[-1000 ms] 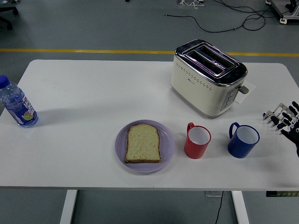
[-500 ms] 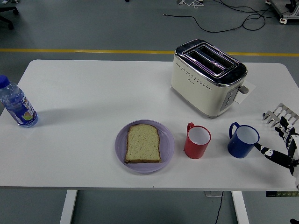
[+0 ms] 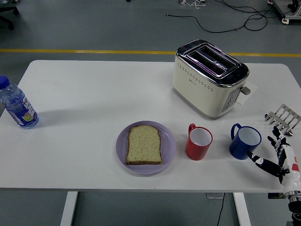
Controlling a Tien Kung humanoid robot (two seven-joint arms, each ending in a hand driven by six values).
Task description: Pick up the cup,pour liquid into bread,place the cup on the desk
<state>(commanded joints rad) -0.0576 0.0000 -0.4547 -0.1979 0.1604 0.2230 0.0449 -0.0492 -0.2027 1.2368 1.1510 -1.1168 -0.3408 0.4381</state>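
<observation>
A red cup (image 3: 198, 142) stands upright right of a purple plate (image 3: 121, 155), which carries a slice of bread (image 3: 144, 144). A blue cup (image 3: 244, 141) stands upright further right, its handle pointing back left. My right hand (image 3: 269, 153) comes in from the lower right corner, just right of the blue cup and slightly nearer than it. Its fingers (image 3: 278, 143) are spread and hold nothing. The thumb reaches toward the blue cup's base, with no gap showing. My left arm is out of the picture.
A cream toaster (image 3: 209, 77) stands behind the cups. A small metal rack (image 3: 283, 115) lies near the table's right edge, behind my hand. A water bottle (image 3: 18, 106) stands at the far left edge. The near table edge runs just below the plate.
My right hand has dropped from over the metal rack toward the near edge and moved left, closer to the blue cup. The rack now shows in full. Cups and bread have not moved.
</observation>
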